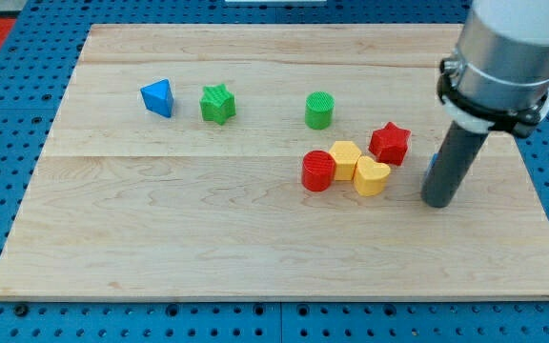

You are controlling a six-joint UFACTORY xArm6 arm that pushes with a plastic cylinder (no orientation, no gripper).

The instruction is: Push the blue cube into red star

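The red star (389,143) lies right of the board's middle. Only a thin blue sliver of the blue cube (430,163) shows, at the left edge of my dark rod, which hides the rest of it. That sliver is a short gap to the right of the red star. My tip (437,203) rests on the board just below and in front of the blue cube, to the lower right of the red star.
A yellow hexagon (346,158), a yellow heart (371,177) and a red cylinder (318,171) cluster just left of the red star. A green cylinder (319,110), a green star (217,104) and a blue triangular block (157,97) lie further up and left.
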